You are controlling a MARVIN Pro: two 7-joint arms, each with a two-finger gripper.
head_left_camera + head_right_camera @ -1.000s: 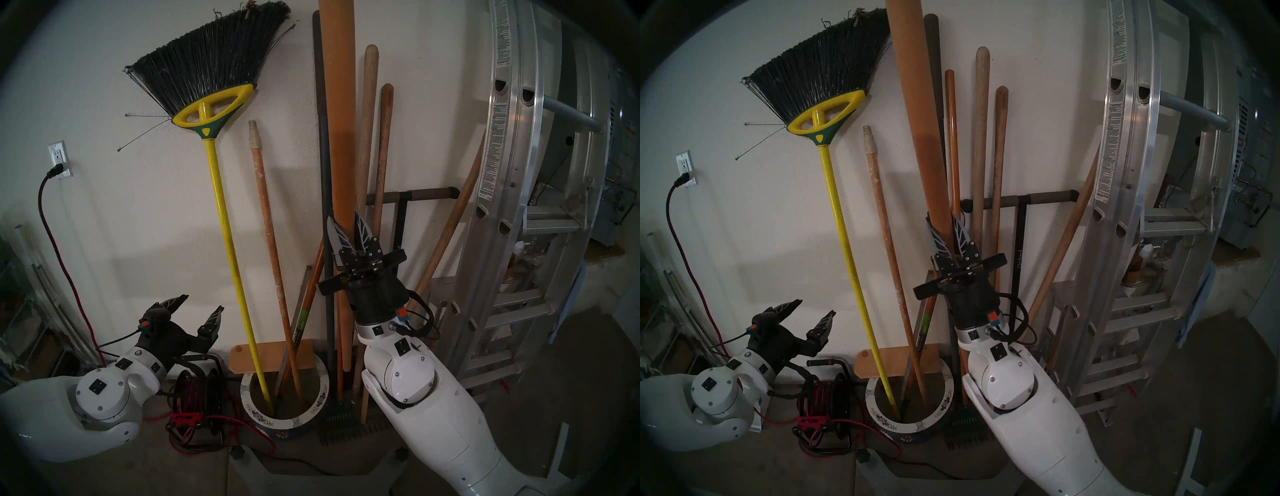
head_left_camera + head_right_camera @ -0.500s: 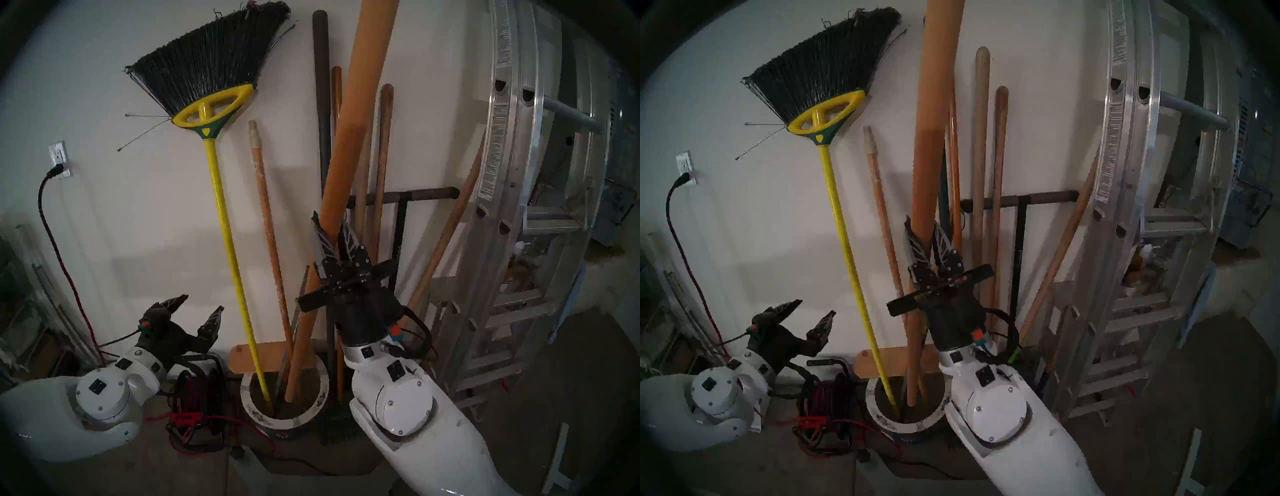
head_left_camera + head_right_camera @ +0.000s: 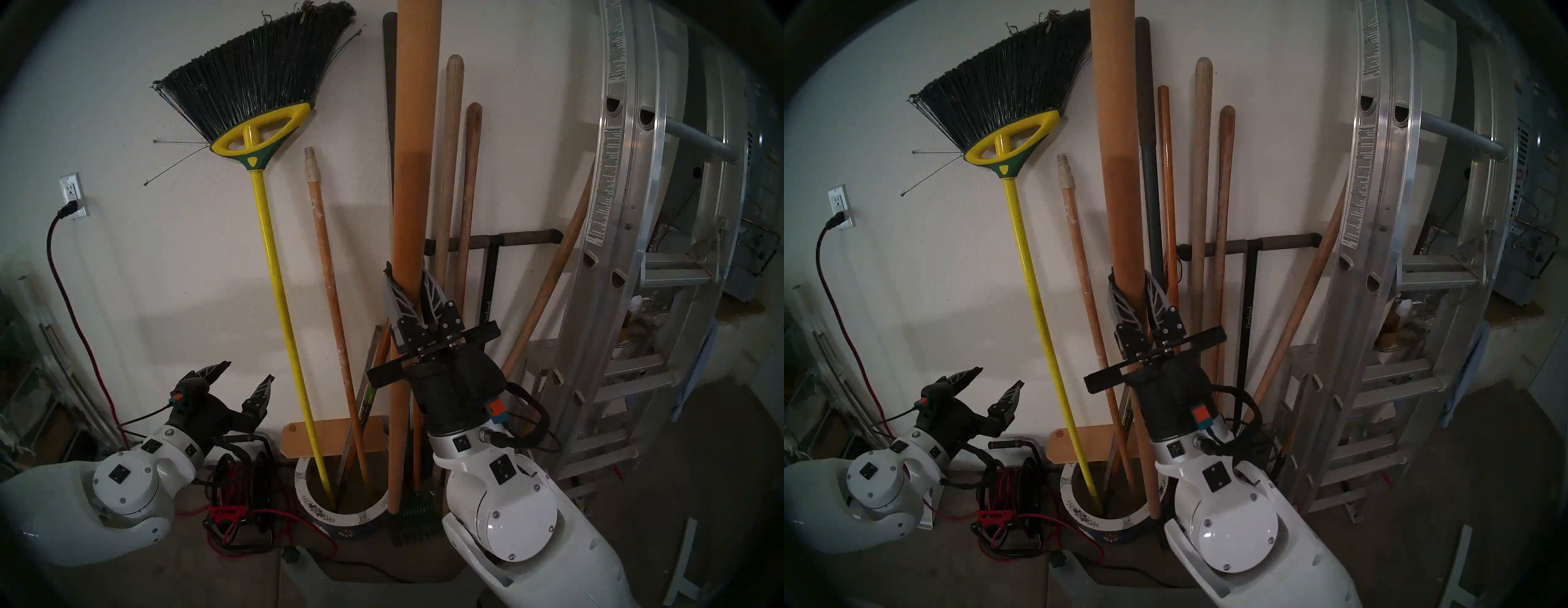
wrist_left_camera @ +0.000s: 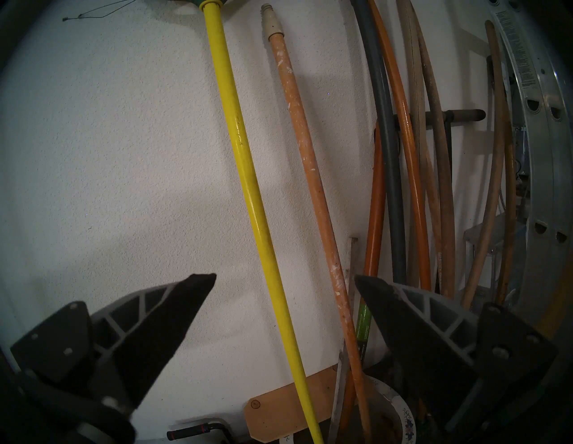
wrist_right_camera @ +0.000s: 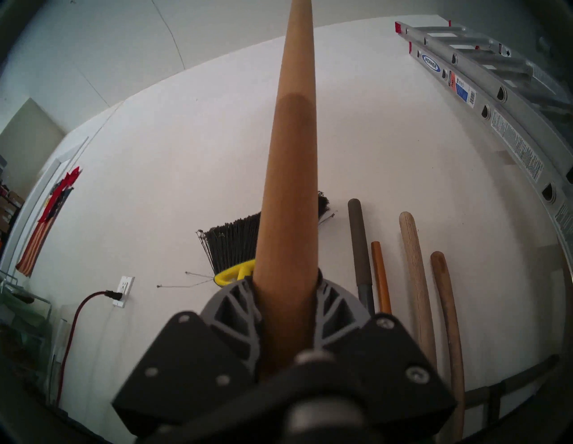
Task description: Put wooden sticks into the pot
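Our right arm reaches up from the lower right, forearm raised, and its right pincer (image 3: 410, 282) tilts upward toward the wall, clenched on the thick plain stick (image 3: 412, 178). The two fingers (image 3: 1122, 299) clasp that stick from either side, roughly at its middle; it stands nearly upright and runs out of view at the top. Its flat lower end hangs at the right rim of the pot (image 3: 339, 519); we cannot tell whether it is inside or just over the edge. Our left arm rests low on the left, its left pincer (image 3: 245, 381) released, jaws spread wide and empty, aimed at the wall.

The speckled stick (image 3: 329, 280) with the cream threaded tip already leans in the pot, beside the yellow-handled broom (image 3: 271, 237). Other wooden handles (image 3: 452, 170) and a dark grey pole (image 3: 1148, 140) lean against the white wall behind the held stick. An aluminium ladder (image 3: 628, 254) stands at right, a cord reel (image 3: 242, 488) on the floor left of the pot, and a wall outlet (image 3: 72, 193) further left.
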